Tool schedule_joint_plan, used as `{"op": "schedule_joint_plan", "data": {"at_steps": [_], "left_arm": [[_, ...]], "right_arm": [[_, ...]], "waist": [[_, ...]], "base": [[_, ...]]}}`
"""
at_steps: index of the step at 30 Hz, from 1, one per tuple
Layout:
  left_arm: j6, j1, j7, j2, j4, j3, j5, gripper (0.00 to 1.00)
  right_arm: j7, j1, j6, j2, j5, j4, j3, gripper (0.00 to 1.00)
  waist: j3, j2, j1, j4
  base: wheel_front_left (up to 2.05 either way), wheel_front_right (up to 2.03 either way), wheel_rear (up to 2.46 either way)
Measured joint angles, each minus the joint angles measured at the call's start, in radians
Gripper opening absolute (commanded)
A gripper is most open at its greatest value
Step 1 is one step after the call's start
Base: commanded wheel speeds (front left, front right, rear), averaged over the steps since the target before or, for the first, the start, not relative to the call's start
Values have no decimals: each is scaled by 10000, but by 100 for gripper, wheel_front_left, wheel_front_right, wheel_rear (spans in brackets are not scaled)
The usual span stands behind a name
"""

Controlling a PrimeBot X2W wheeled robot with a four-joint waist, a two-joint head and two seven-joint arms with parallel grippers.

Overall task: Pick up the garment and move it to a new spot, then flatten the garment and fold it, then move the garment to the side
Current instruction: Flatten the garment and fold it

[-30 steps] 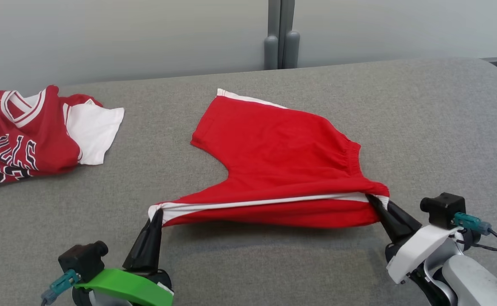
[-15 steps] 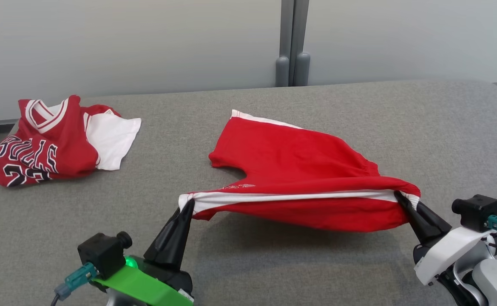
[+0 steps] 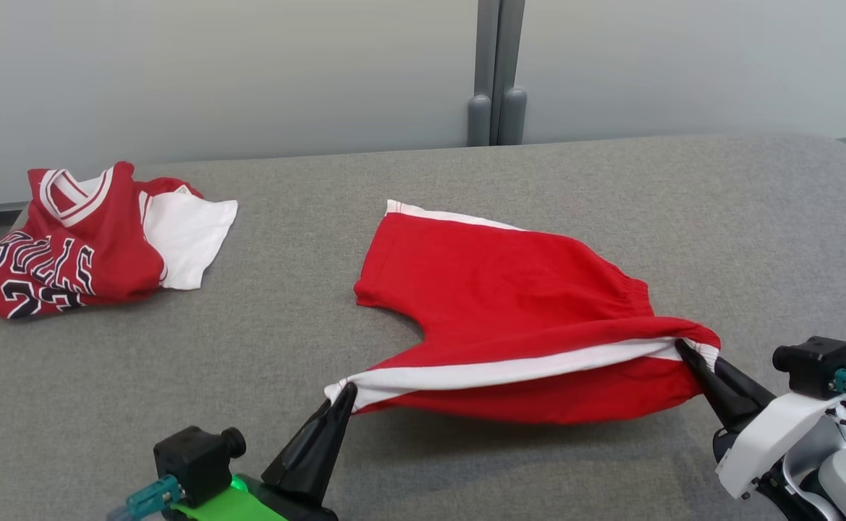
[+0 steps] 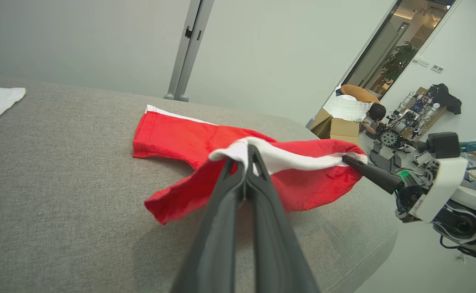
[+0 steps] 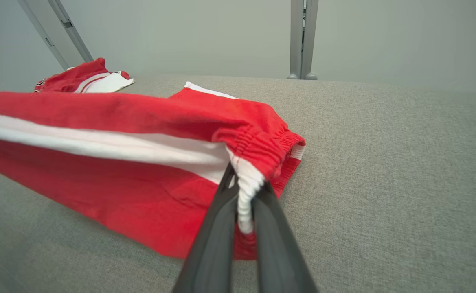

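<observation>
Red shorts (image 3: 509, 304) with a white side stripe lie at the middle of a grey cloth-covered surface (image 3: 611, 181). They are held by their near edge between two arms.

Left gripper (image 3: 349, 391): at the lower middle of the head view, fingers pointing up and away. Its jaws are pressed together on the hem end of the white stripe, as the left wrist view shows.

Right gripper (image 3: 683, 347): at the lower right, fingers angled toward the left. Its jaws pinch the gathered waistband where the stripe meets it. In the right wrist view a fold of white ribbed cloth sits between the two fingers.

The stripe runs nearly taut from one grip to the other and is raised off the surface. The red panel of the near leg hangs beneath it and casts a shadow. Whether its lower edge touches the surface cannot be told. The far leg lies flat, with its white-trimmed hem toward the back and the crotch notch opening to the left.

A crumpled red-and-white jersey (image 3: 82, 246) with lettering rests at the far left of the surface, well apart from the shorts. Behind the surface stands a pale wall (image 3: 249, 72) with a grey post (image 3: 495, 72).
</observation>
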Motion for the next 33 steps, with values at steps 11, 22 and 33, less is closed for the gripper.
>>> {"op": "schedule_joint_plan", "data": {"at_steps": [11,22,33], "left_arm": [[213,-1346,788,201,755,504,-111,0],[504,-4816,1939,314,2807,593,779,0],[740,-7372,2539,428,4341,669,1384,0]], "right_arm": [[671,-556,6,401,972,-209,19,0],[1411,-2261,88,1557,1931,155,25,0],[1492,-3712,88,2579,2186,871,42,0]], "waist": [[919,0,0,-383],[2210,0,0,-1106],[3616,0,0,-2025]], "base": [[0,0,0],[0,0,0],[0,0,0]]}}
